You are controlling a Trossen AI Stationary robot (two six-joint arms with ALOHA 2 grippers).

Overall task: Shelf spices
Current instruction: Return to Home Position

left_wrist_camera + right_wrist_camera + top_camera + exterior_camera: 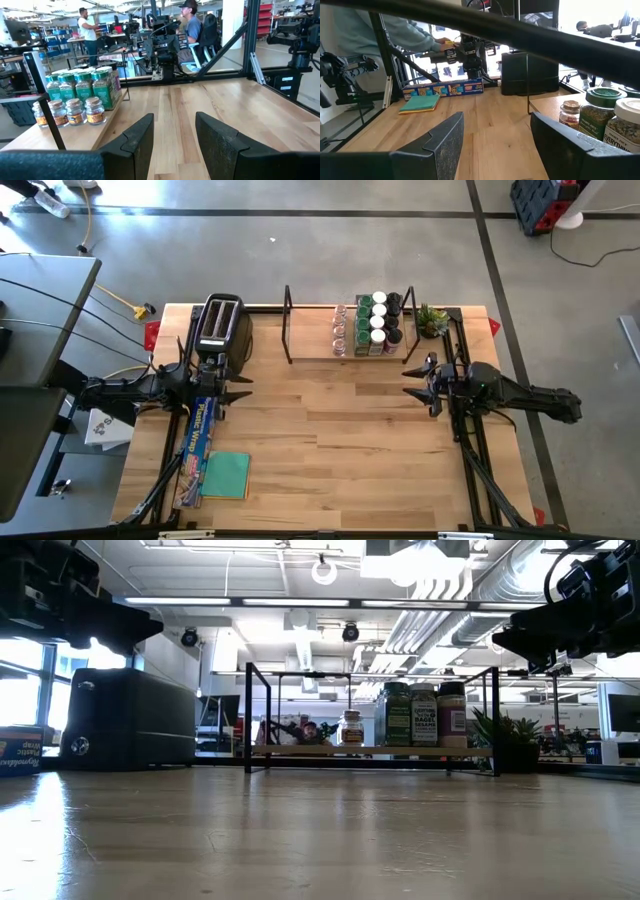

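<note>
Several spice jars (371, 323) with green, white, dark and clear tops stand in rows on the right part of the shelf (320, 358), a light wooden board between thin black end frames at the table's far side. The low view shows the jars (420, 715) upright on the board (300, 751). In the left wrist view the jars (80, 95) stand on the board; in the right wrist view a few jars (600, 117) show. My left gripper (236, 380) hovers partly shut above the table's left side, near the toaster. My right gripper (418, 383) hovers open at the right, just near of the shelf's right end.
A black-and-silver toaster (220, 325) stands at the far left. A box of plastic wrap (197, 450) and a green pad (226, 475) lie near the left edge. A small potted plant (432, 320) sits right of the shelf. People show in the room beyond the table.
</note>
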